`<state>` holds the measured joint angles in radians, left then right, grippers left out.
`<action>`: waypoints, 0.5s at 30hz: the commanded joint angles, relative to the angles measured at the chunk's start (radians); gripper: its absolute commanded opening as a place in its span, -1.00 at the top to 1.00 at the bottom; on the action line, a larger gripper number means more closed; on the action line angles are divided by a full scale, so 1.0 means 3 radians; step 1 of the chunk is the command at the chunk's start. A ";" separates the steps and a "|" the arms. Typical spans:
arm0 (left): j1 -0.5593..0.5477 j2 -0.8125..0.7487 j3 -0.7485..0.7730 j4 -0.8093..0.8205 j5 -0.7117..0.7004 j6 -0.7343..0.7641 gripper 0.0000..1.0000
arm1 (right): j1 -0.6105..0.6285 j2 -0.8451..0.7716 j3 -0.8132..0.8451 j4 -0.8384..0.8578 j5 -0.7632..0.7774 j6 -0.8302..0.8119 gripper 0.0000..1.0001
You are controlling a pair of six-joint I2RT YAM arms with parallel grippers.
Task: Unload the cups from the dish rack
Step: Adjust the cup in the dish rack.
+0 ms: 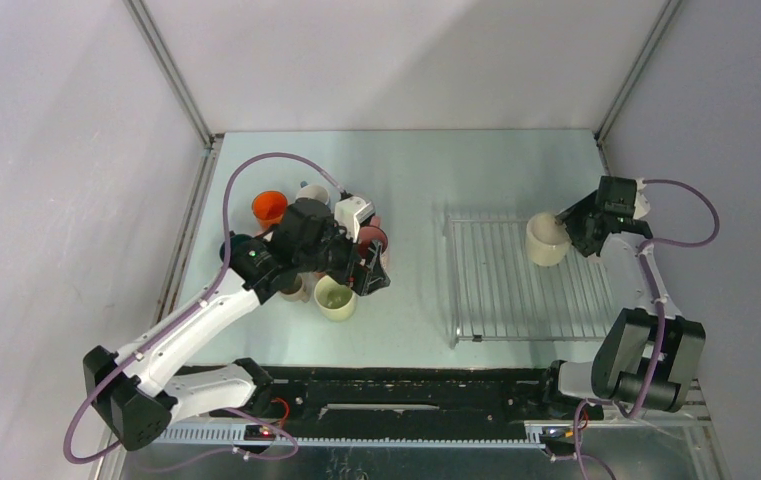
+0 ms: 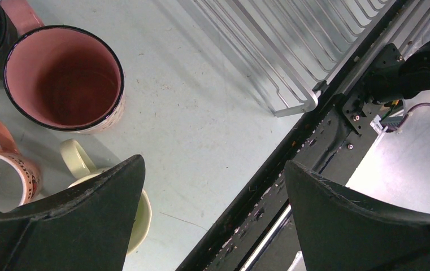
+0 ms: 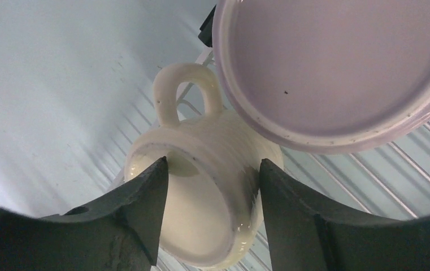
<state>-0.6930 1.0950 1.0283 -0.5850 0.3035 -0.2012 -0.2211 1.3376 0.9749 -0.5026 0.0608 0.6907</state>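
Cream ribbed ceramic mug (image 1: 546,242) between open jaws at the dish rack's back middle

The right gripper (image 3: 212,164) has its jaws open around this mug's wall, one finger inside the mouth and the other against the ribbed outside. The mug is tilted, with its handle away from the wrist, over the back middle part of the silvery wire dish rack (image 1: 501,290). I cannot tell whether it touches the bars. A pale lilac round cup (image 3: 337,62) shows just beside it in the right wrist view.

The left gripper (image 2: 213,164) hangs with its jaws wide apart and empty above the pale green surface (image 2: 201,101). Below it, left of the rack, stands a cluster of mugs, among them a pale yellow-green mug (image 1: 335,300), a pink mug with a dark rim (image 2: 60,79) and an orange mug (image 1: 269,207).
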 commanded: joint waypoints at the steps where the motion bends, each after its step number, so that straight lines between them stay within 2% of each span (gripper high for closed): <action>1: 0.0021 0.0001 -0.0096 0.0104 0.0079 0.0024 -1.00 | 0.0009 0.0164 -0.0172 -0.0117 -0.0463 0.0072 -0.25; 9: 0.0022 0.0010 -0.0101 0.0103 0.0073 0.0023 -1.00 | -0.0101 0.0194 -0.0185 -0.0114 -0.0591 0.0074 0.07; 15: 0.0023 0.0026 -0.0096 0.0104 0.0083 0.0021 -1.00 | -0.0053 0.0090 -0.0229 -0.0105 -0.0673 0.0119 0.18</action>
<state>-0.6930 1.1000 1.0283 -0.5850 0.3035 -0.2012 -0.2527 1.3609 0.9531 -0.4553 -0.1368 0.7319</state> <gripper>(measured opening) 0.996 0.539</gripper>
